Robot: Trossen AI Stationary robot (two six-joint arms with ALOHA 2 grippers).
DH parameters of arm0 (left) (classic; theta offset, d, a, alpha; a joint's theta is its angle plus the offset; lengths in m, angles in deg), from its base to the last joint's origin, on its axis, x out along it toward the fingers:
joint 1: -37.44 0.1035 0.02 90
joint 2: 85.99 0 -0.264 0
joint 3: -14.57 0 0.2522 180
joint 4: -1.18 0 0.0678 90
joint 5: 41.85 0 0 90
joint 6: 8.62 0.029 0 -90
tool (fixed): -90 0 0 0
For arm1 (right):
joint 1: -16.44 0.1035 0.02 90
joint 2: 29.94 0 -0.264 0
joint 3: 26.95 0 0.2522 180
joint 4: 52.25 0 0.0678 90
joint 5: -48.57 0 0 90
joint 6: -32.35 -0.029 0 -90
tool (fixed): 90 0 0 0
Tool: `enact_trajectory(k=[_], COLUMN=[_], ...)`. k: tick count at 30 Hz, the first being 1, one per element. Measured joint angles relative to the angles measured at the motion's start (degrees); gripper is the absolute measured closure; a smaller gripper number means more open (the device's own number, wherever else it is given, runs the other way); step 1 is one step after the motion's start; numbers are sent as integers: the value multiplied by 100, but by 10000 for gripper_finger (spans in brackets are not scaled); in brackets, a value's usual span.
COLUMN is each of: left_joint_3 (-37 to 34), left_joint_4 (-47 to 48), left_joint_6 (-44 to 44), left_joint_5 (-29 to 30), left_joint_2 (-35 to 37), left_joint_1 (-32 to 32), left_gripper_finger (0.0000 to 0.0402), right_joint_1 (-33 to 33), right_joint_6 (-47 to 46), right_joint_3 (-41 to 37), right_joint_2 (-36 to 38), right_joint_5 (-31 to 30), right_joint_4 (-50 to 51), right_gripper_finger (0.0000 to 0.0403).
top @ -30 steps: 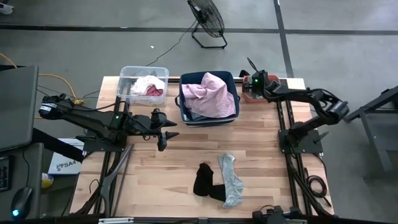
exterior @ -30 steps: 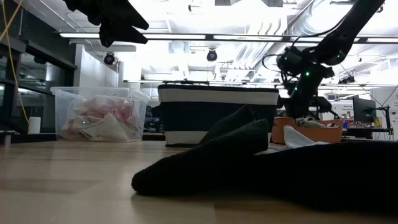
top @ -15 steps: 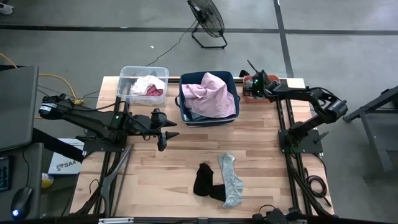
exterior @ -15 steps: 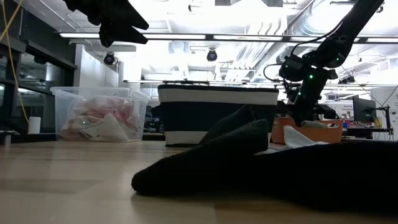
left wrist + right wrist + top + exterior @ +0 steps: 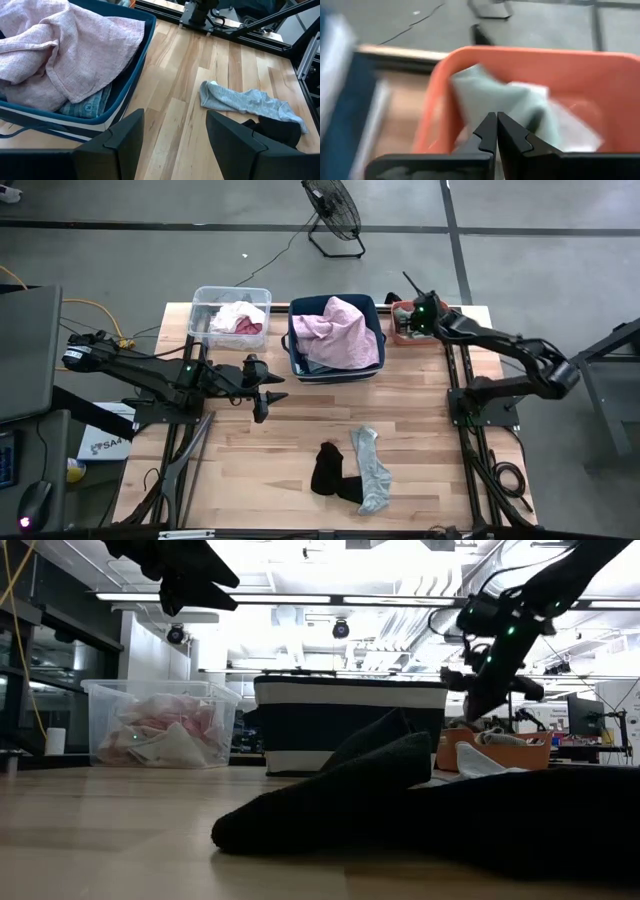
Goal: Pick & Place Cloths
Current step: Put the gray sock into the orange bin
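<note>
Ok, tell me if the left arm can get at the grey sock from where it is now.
Probably yes. The left gripper hangs open above bare table, and the grey sock lies flat in the open nearer the front edge, only its lower part touching the black sock. Nothing stands between them.

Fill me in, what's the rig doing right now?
Sorting cloths into bins. The right gripper, shut and empty, hangs over the coral bin at the table's far right corner, with a pale cloth lying inside. The left gripper hovers open, near the navy bin of pink cloth. A grey sock and a black sock lie on the table, unsorted.
</note>
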Motion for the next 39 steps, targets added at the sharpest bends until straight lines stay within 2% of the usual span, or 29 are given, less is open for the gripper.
enact_trajectory(k=[4,10,16,20,25,29,36,39], left_joint_3=[0,0,0,0,0,0,0,0], left_joint_4=[-2,-11,0,-2,-4,-16,-33,-41], left_joint_6=[0,0,50,136,140,140,149,149], left_joint_5=[0,0,-22,-36,-37,-39,-44,-44], left_joint_2=[0,-1,0,0,0,0,0,0], left_joint_1=[-1,0,-2,-2,0,0,0,0], left_gripper_finger=[195,195,195,195,195,195,195,195], right_joint_1=[330,1110,2147,3092,4355,5212,6166,6479], right_joint_6=[155,162,152,156,258,482,734,916], right_joint_3=[0,0,0,0,0,0,-2,-2], right_joint_2=[459,912,1233,1347,1364,1319,1123,918], right_joint_5=[568,664,1214,1448,1614,1522,1532,1577], right_joint_4=[531,1410,2166,2531,2603,2482,2199,1944], right_gripper_finger=[400,400,400,400,400,400,398,378])
